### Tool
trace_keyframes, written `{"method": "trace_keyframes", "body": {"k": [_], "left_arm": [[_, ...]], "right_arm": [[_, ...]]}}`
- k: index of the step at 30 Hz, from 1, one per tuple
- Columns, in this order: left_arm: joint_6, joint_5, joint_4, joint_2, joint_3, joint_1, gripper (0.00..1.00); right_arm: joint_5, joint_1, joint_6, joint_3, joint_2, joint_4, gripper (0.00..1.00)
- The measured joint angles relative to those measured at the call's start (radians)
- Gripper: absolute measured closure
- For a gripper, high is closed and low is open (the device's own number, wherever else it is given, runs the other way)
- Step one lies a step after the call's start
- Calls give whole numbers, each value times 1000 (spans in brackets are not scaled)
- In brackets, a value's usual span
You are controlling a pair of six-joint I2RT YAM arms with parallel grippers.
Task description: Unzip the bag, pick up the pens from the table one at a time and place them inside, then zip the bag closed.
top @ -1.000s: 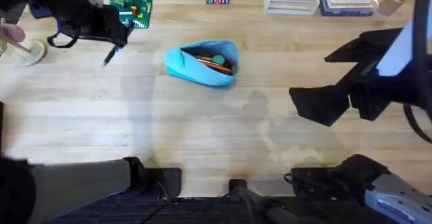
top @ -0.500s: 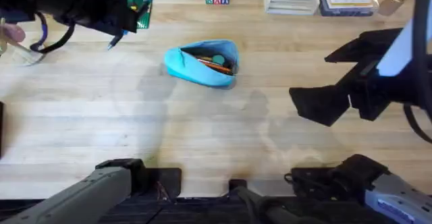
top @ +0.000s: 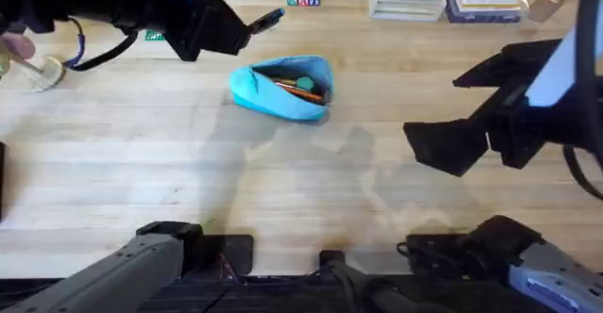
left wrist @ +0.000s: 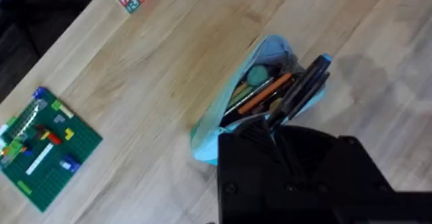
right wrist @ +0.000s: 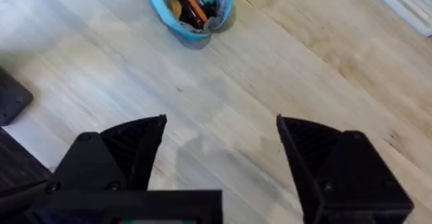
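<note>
Holding a dark pen (left wrist: 305, 84) clamped in my left fingers (left wrist: 280, 126), I see its tip poking out much higher than the open blue bag (left wrist: 233, 113), which lies on the bench (top: 311, 181) lower down and to the right of them. My right fingers (right wrist: 219, 146) stand wide apart, empty, above bare wood, the bag (right wrist: 190, 8) well beyond their tips.

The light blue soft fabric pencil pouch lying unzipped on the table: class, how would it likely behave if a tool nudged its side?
The light blue soft fabric pencil pouch would probably dent rather than slide stiffly, since its walls sag around the open mouth. Lying flat on the light wood-grain tabletop, it seems unlikely to roll. The orange and dark pens inside might shift.
</note>
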Motion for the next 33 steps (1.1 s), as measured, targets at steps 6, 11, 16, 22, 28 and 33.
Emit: {"method": "trace_keyframes", "body": {"k": [6, 11, 16, 22, 28, 33], "left_arm": [[30, 108, 15, 28, 0, 0, 957], [34, 150, 67, 73, 0, -21, 957], [37, 165, 107, 100, 0, -61, 957], [37, 171, 155, 125, 0, -103, 957], [37, 175, 152, 143, 0, -108, 956], [37, 178, 149, 169, 0, -108, 956]], "right_arm": [[0, 0, 0, 0, 0, 0, 3], [0, 0, 0, 0, 0, 0, 4], [0, 0, 0, 0, 0, 0, 3], [0, 0, 0, 0, 0, 0, 3], [0, 0, 0, 0, 0, 0, 3], [0, 0, 0, 0, 0, 0, 3]]}}
